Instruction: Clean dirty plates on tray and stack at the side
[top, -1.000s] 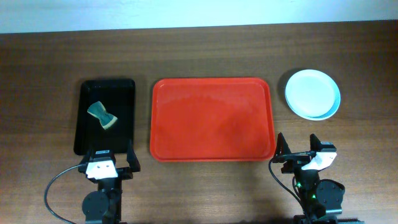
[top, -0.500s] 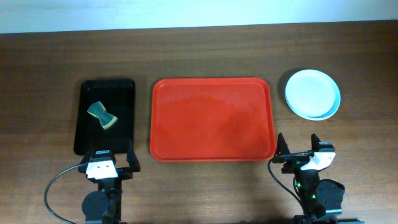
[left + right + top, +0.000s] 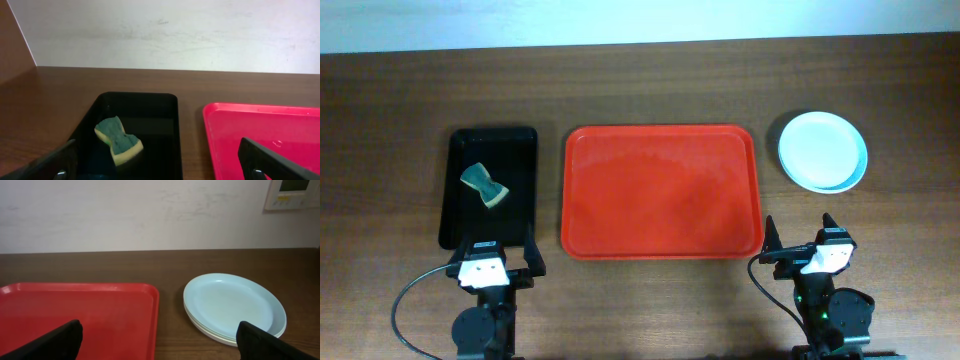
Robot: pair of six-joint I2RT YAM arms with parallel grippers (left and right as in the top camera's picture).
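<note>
Both left jaws and right jaws apart, empty, at near edge of surface (image 3: 380, 120)
Red tray (image 3: 660, 190) between them bare; plates (image 3: 822, 150) stacked just right of it; task judged complete; park arms clear of stack; sponge (image 3: 484, 187) lies in black tray (image 3: 520, 150).

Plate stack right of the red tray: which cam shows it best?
Right wrist: the plate stack sits close, seen from a low angle, so the layered rims show. Overhead shows it small, from straight above, right of the red tray. Left wrist does not show it.
</note>
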